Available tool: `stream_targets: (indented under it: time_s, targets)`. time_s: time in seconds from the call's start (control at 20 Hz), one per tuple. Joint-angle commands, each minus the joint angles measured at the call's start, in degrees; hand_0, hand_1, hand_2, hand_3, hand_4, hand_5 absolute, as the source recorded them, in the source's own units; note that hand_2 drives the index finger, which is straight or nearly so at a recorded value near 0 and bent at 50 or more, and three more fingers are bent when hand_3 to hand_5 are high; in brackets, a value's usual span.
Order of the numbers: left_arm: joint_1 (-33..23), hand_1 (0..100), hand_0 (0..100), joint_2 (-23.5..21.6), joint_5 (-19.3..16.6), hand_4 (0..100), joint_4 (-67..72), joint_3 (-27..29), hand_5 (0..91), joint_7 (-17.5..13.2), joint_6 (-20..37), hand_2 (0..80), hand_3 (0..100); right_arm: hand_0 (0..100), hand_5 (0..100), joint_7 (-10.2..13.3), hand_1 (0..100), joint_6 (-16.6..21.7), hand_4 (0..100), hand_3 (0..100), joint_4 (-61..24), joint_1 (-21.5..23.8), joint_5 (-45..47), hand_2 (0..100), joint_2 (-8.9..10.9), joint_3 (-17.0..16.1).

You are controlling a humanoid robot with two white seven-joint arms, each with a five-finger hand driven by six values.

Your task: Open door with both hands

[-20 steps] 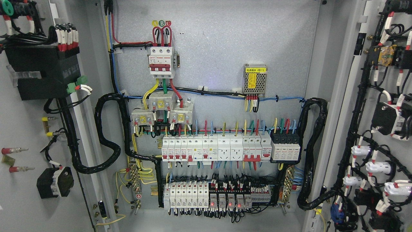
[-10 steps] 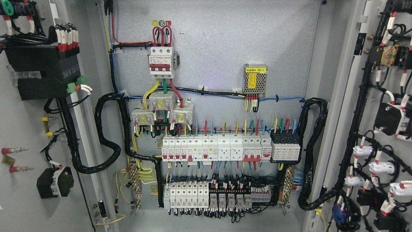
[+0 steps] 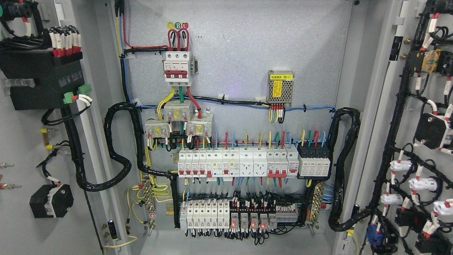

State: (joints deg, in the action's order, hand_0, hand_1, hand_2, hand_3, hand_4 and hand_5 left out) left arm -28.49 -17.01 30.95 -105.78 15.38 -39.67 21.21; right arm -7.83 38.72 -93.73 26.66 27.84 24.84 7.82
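A grey steel electrical cabinet (image 3: 240, 53) fills the head view, its pale back panel crowded with wiring; neither robot hand appears anywhere in the frame, so how the fingers stand cannot be told. Both doors stand swung wide: the left grey metal door (image 3: 21, 226) at the picture's left edge carries a black box-shaped module (image 3: 39, 83) with red-and-white ferruled wires on top and a smaller black block (image 3: 51, 200) lower down; the right grey metal door (image 3: 435, 35) at the right edge carries black wire looms and a cluster of white cylindrical lamp holders (image 3: 419, 184). Between them, on the back panel, a white three-pole main breaker with red toggles (image 3: 177, 67) sits high, fed by red looped wires; a perforated silver power supply with a yellow label (image 3: 280, 88) hangs to its right; a row of white miniature breakers (image 3: 237, 162) runs across the middle; beneath it a row of relays (image 3: 247, 221) shows small red lights.
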Motion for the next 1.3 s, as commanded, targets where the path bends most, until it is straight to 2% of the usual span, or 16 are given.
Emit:
stream_targets:
  time_s: [0.0,0.1,0.2,0.3,0.4,0.6,0.65,0.8,1.05,1.25]
  targets:
    - [0.0,0,29,0.0,2.1,3,3.7,7.8,0.0,-0.2,-1.6,2.7,3,22,0,-0.3,0,0.0,0,0,0.0,0.5,3.8,0,1.26,-1.2]
    - [0.2,0,29,-0.7,3.8,3,4.8,9.6,0.0,-0.4,-2.8,2.7,3,22,0,-0.3,0,0.0,0,0,0.0,0.6,4.1,0,2.76,-1.9]
    - [0.5,0,29,-1.7,4.5,3,5.5,10.2,0.0,-1.1,-3.5,2.7,3,22,0,-0.9,0,0.0,0,0,0.2,0.6,4.2,0,2.94,-2.9]
    - [0.7,0,29,-2.0,5.3,3,6.0,10.9,0.0,-3.1,-3.9,2.7,3,22,0,-2.2,0,-0.1,0,0,0.2,0.6,4.3,0,3.02,-3.5]
    - [1.5,0,29,-2.7,5.8,3,7.2,11.2,0.0,-5.1,-4.3,2.7,3,22,0,-2.2,0,-0.2,0,0,0.2,0.6,5.8,0,3.29,-3.6]
    - [3.3,0,29,-4.7,7.8,3,10.0,13.4,0.0,-5.3,-6.3,2.7,3,22,0,-2.4,0,-0.2,0,0,0.6,0.6,6.6,0,4.61,-4.2]
    - [3.9,0,29,-5.5,7.8,3,10.8,13.7,0.0,-5.3,-6.7,2.7,3,22,0,-2.4,0,-0.2,0,0,0.6,0.6,6.6,0,4.61,-4.5]
    - [4.9,0,29,-6.9,7.9,3,12.3,13.8,0.0,-5.3,-8.1,2.7,3,22,0,-4.8,0,-0.3,0,0,1.2,0.6,6.7,0,4.61,-4.8]
    - [8.1,0,29,-8.6,8.1,3,14.4,16.6,0.0,-5.5,-12.2,2.7,3,22,0,-5.0,0,-0.3,0,0,2.8,0.3,6.7,0,4.61,-5.3]
    - [8.3,0,29,-12.2,13.0,3,16.9,17.1,0.0,-8.4,-12.3,2.7,3,22,0,-5.5,0,-0.3,0,0,4.2,0.2,6.8,0,4.61,-5.3]
